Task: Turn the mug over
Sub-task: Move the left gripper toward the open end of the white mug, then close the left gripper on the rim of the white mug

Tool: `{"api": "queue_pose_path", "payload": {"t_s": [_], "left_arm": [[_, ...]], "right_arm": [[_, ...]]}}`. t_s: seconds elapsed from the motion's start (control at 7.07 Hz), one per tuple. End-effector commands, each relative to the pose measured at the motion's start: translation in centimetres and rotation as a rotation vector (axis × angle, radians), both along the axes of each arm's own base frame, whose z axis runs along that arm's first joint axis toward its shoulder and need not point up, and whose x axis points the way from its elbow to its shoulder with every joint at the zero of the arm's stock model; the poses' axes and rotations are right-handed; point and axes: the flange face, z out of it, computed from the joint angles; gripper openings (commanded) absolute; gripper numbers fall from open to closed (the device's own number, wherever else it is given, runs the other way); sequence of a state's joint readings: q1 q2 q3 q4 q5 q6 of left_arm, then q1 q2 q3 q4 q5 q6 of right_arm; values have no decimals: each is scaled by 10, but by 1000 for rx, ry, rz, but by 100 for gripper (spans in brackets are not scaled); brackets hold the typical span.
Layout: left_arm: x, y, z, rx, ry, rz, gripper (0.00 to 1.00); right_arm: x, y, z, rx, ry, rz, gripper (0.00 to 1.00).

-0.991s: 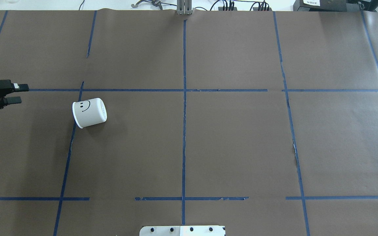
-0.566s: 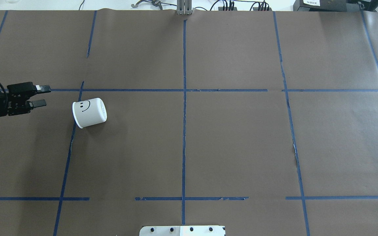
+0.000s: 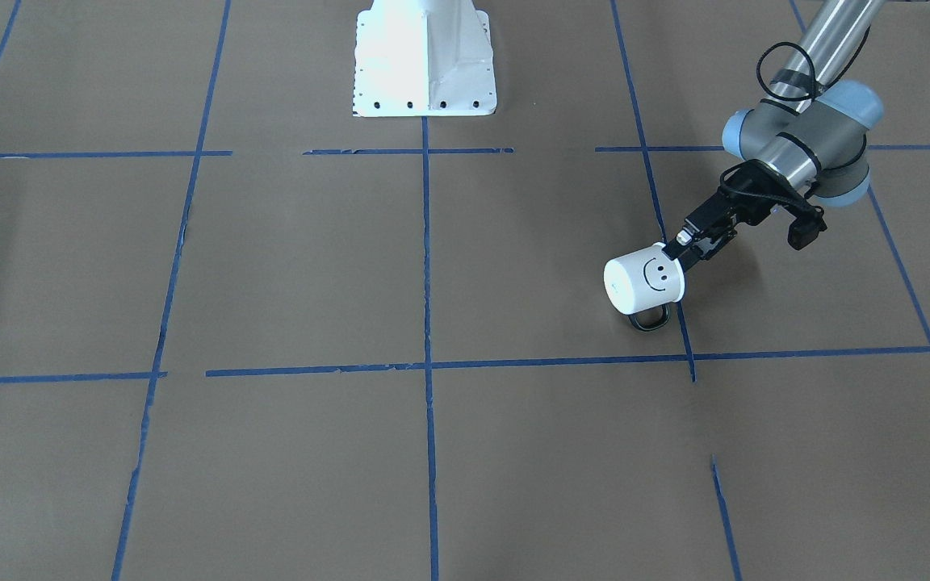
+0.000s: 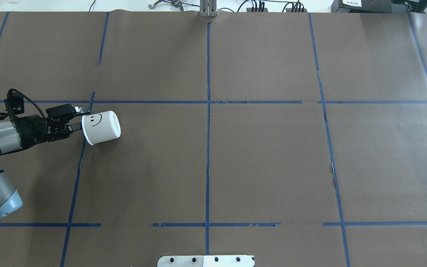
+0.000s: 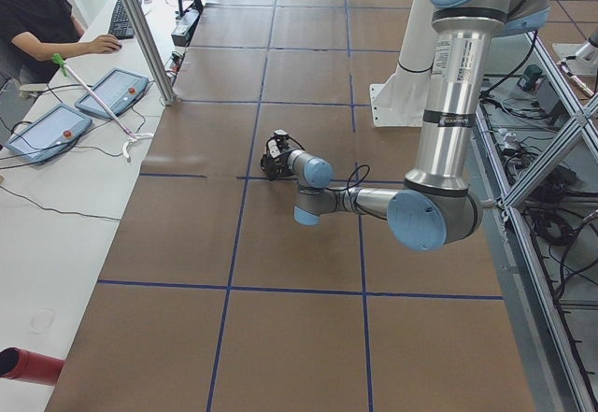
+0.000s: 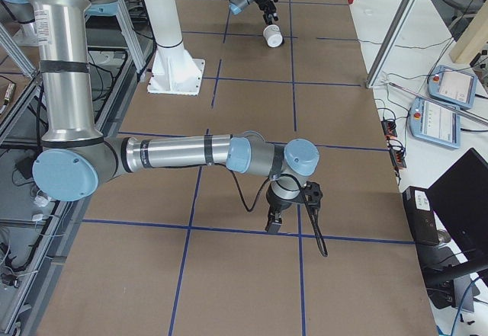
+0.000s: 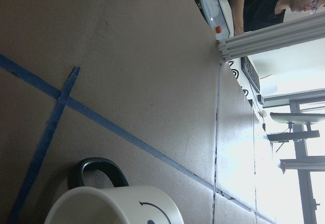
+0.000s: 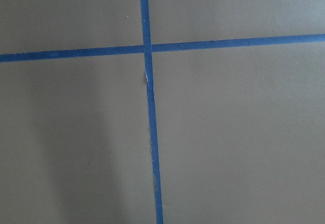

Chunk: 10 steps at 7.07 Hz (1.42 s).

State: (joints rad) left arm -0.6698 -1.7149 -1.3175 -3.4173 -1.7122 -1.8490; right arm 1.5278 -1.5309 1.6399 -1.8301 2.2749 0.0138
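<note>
The white mug [image 4: 102, 128] with a black smiley face lies on its side on the brown paper, left of centre. In the front view the mug [image 3: 643, 281] has its closed base to the view's left and its dark handle [image 3: 649, 319] down on the paper. My left gripper [image 4: 79, 118] is open at the mug's mouth, its fingers apart at the rim; I cannot tell if they touch it. The left wrist view shows the mug's rim [image 7: 111, 206] and handle close below. My right gripper [image 6: 273, 225] shows only in the right side view, low over the table far from the mug; I cannot tell its state.
Blue tape lines [image 4: 208, 111] divide the paper-covered table. The white robot base [image 3: 425, 56] stands at the near edge. An operator [image 5: 37, 20] sits at a side desk with control panels [image 5: 112, 92] beyond the table's far edge.
My left arm has moved right from the table's left edge up to the mug's mouth. The mug has not moved.
</note>
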Motion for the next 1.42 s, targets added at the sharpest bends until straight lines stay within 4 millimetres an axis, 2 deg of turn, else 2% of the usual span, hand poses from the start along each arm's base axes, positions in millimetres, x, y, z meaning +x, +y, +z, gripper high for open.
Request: {"api": "queue_pose_path", "payload": {"t_s": [0.0, 0.28, 0.57, 0.85, 0.99, 1.27], "left_arm": [[19, -2, -6, -4, 14, 13, 84], [18, -1, -6, -29, 30, 22, 2], [16, 0, -15, -33, 50, 34, 0], [15, 4, -36, -46, 89, 79, 0], [13, 4, -54, -46, 86, 104, 0], [14, 0, -115, -116, -1, 143, 0]], "right_arm": [[0, 0, 0, 0, 0, 0, 100], [0, 0, 0, 0, 0, 0, 100], [0, 0, 0, 0, 0, 0, 100], [0, 0, 0, 0, 0, 0, 100], [0, 0, 0, 0, 0, 0, 100], [0, 0, 0, 0, 0, 0, 100]]}}
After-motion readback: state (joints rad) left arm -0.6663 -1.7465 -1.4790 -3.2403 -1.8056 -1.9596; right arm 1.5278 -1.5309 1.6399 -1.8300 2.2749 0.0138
